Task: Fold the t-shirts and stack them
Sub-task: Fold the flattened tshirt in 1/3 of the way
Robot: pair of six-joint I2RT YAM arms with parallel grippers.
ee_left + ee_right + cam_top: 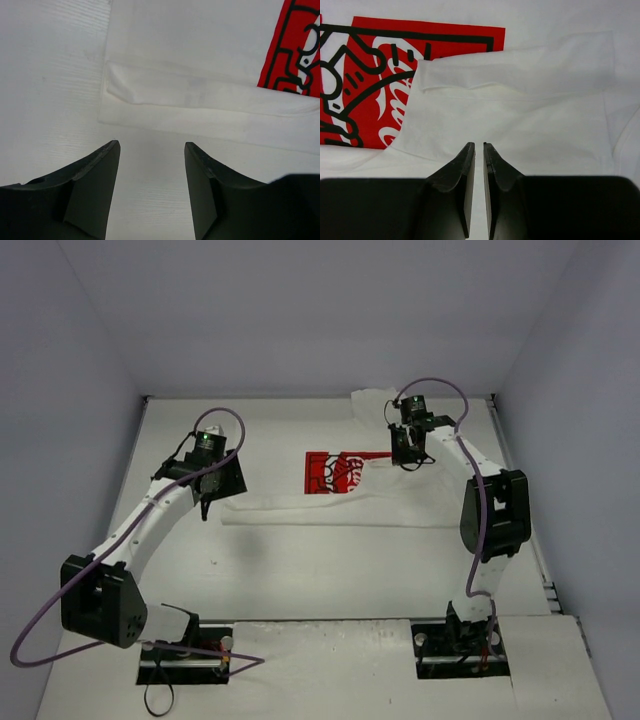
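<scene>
Half-folded t-shirt (400,500) w/ red print (335,473) on table (300,570), walls (60,390) around.

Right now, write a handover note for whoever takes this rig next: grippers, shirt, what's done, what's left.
Left gripper: open and empty, over the bare table just off the edge of the t-shirt.
Right gripper: shut above the t-shirt, no cloth visible between its fingers.
T-shirt: flat mid-table, red print partly covered by a folded-in sleeve.
Done: first folds are in.
Left: fold it down to a compact rectangle, then stack. No second shirt in view.
</scene>
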